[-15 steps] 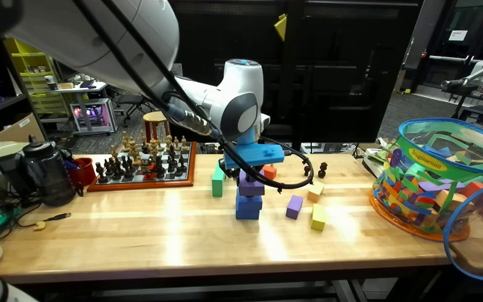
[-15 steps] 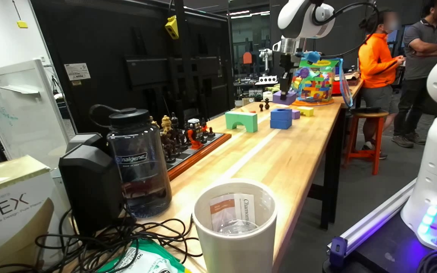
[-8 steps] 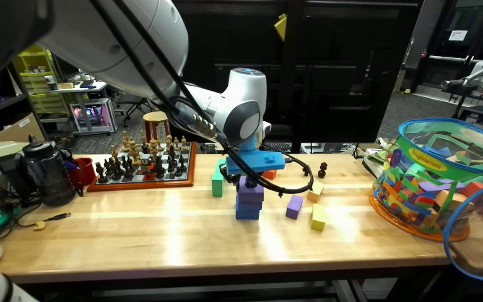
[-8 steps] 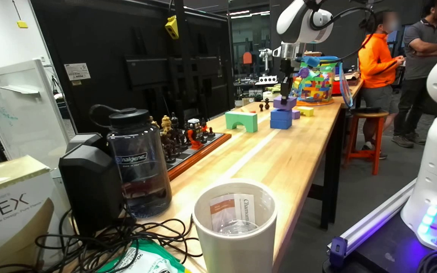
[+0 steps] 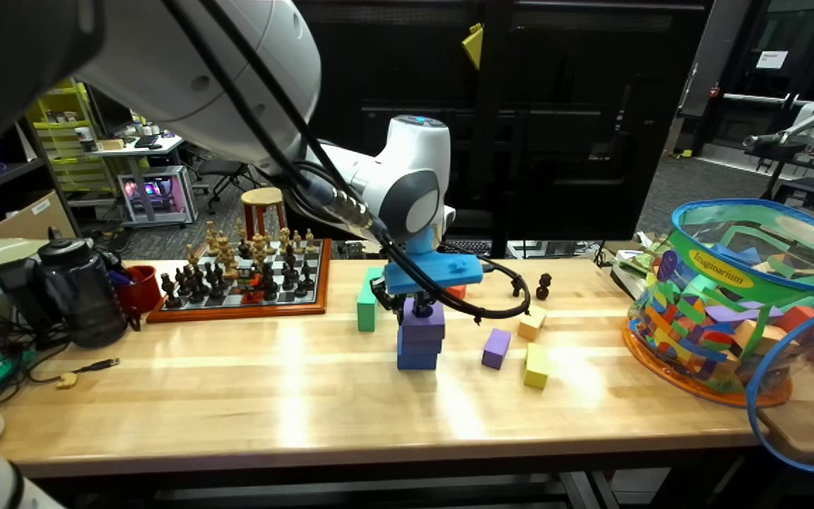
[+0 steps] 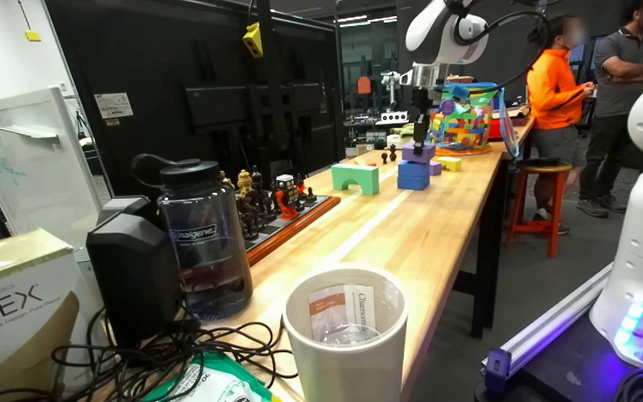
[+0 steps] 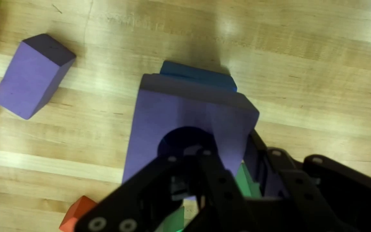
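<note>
A purple block with a round hole (image 7: 150, 122) is held by my gripper (image 7: 227, 145). One finger reaches into the hole and the other presses the block's outer side. In both exterior views the purple block (image 5: 422, 326) (image 6: 418, 153) sits on top of two stacked blue blocks (image 5: 417, 358) (image 6: 413, 176), with no visible gap. It looks slightly offset from them. In the wrist view an edge of the blue stack (image 7: 198, 74) shows beyond the purple block. The hole and the fingertip inside it are dark. In an exterior view, the arm's cable partly covers the gripper (image 5: 410, 305).
A green arch block (image 6: 367, 177) stands beside the stack. A small purple block (image 5: 497, 348), a yellow block (image 5: 537, 365), a tan block (image 5: 532, 322) and an orange block (image 5: 456, 291) lie nearby. A chessboard (image 5: 326, 283) and a clear bag of blocks (image 5: 718, 276) flank them.
My gripper has lowered the purple block from above the blue blocks onto the stack. During the last half second it has barely moved, with a slight arm shift.
</note>
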Available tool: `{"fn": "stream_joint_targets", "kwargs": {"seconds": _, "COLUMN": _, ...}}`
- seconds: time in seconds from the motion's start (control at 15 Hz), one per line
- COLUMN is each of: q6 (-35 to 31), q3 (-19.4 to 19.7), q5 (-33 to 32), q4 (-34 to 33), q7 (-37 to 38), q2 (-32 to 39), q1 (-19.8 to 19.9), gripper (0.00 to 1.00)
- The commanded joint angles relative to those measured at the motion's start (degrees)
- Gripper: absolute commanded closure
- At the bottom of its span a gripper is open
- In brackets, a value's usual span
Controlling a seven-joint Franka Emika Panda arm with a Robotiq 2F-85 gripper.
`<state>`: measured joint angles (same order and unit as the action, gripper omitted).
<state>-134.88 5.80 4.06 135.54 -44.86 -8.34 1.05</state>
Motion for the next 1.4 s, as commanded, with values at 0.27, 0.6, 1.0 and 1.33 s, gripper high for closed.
{"fn": "stream_joint_targets", "kwargs": {"seconds": 0.27, "q6": 3.78, "q3": 0.0, "q5": -0.26, "q4": -2.07, "q7": -3.05, "q2": 0.32, "q1": -0.22, "gripper": 0.94}}
{"fn": "stream_joint_targets", "kwargs": {"seconds": 0.6, "q6": 5.45, "q3": -0.21, "q5": -1.24, "q4": -3.03, "q7": -3.92, "q2": 1.08, "q1": -0.09, "gripper": 0.94}}
{"fn": "stream_joint_targets", "kwargs": {"seconds": 1.0, "q6": 6.57, "q3": -0.5, "q5": -1.19, "q4": -4.3, "q7": -4.62, "q2": 2.13, "q1": -0.03, "gripper": 0.94}}
{"fn": "stream_joint_targets", "kwargs": {"seconds": 1.33, "q6": 7.17, "q3": -0.93, "q5": -1.53, "q4": -5.27, "q7": -4.3, "q2": 2.89, "q1": 0.03, "gripper": 0.81}}
